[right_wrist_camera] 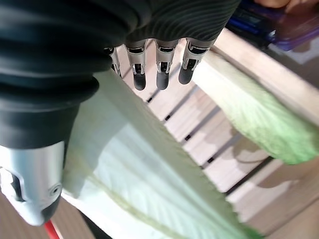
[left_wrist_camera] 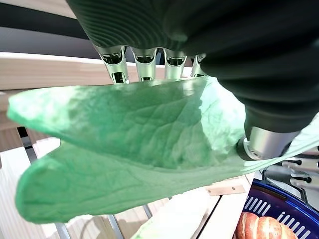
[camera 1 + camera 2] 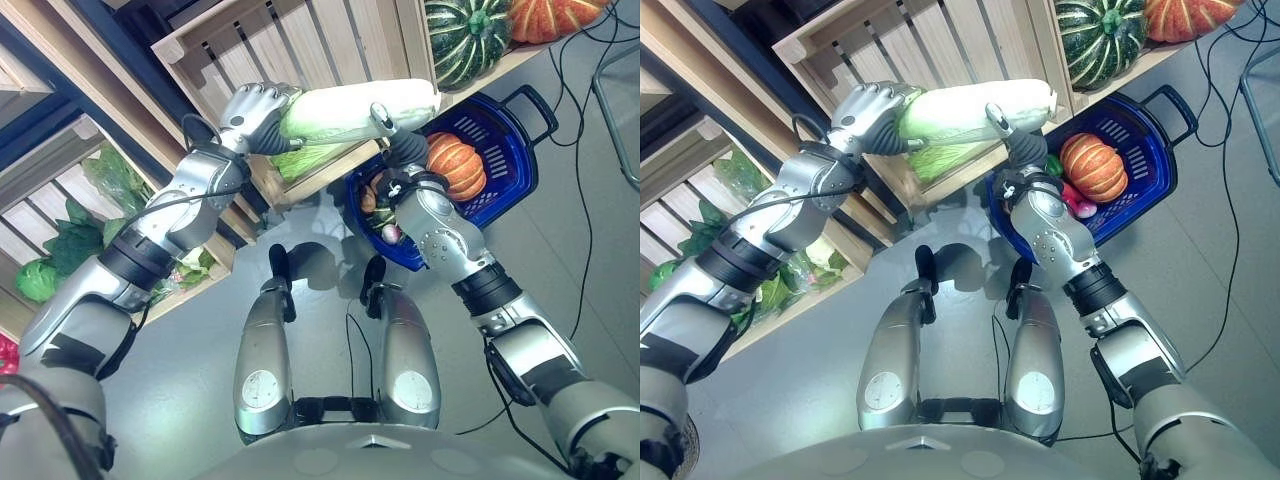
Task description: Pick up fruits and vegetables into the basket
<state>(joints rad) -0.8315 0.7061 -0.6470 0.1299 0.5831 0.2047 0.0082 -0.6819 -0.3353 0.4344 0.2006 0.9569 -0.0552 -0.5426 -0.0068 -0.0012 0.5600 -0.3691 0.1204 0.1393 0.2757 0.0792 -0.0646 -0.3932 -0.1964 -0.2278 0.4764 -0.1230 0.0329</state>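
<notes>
One long napa cabbage (image 3: 350,112), pale at one end and leafy green at the other, is held level in the air in the left hand. The left hand (image 3: 252,115) has its fingers curled around the leafy green end. The right hand (image 3: 392,128) is open around the pale end, its fingers straight. Just below and beyond the right hand sits one blue plastic basket (image 3: 500,150) on the grey floor, holding one orange pumpkin (image 3: 456,165) and a few smaller items too hidden to count. Behind both hands stand slatted wooden crates (image 3: 300,45). Past the right hand, one green striped squash (image 3: 468,38) and one orange pumpkin (image 3: 550,17) rest on a shelf. No writing can be read.
</notes>
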